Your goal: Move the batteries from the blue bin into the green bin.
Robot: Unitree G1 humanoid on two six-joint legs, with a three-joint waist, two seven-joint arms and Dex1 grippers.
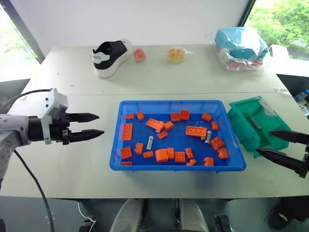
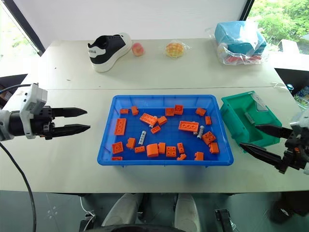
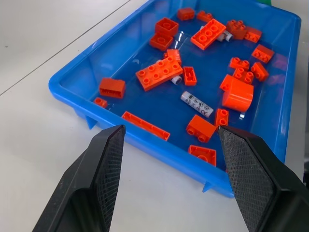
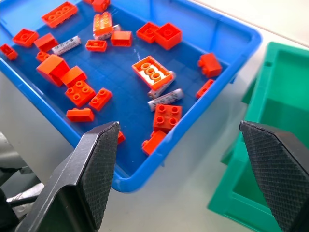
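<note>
The blue bin (image 1: 169, 103) lies in the middle of the white table, full of orange toy bricks. Among them lie batteries: one left of centre (image 1: 150, 141), one right of centre (image 1: 208, 137), the latter beside another under a brick (image 4: 165, 99). Right of it stands the green bin (image 1: 251, 121), its sloped front facing me. My left gripper (image 1: 99, 124) hovers open, left of the blue bin and pointing at it, with nothing between its fingers. Open and empty too, my right gripper (image 1: 263, 141) hangs at the green bin's near side.
At the back of the table are a black-and-white shoe (image 1: 112, 56), a peach-coloured fruit (image 1: 139, 54), a bagged yellow item (image 1: 175, 54) and a light-blue bagged bundle (image 1: 241, 47). Bare tabletop stretches left of the blue bin and behind it.
</note>
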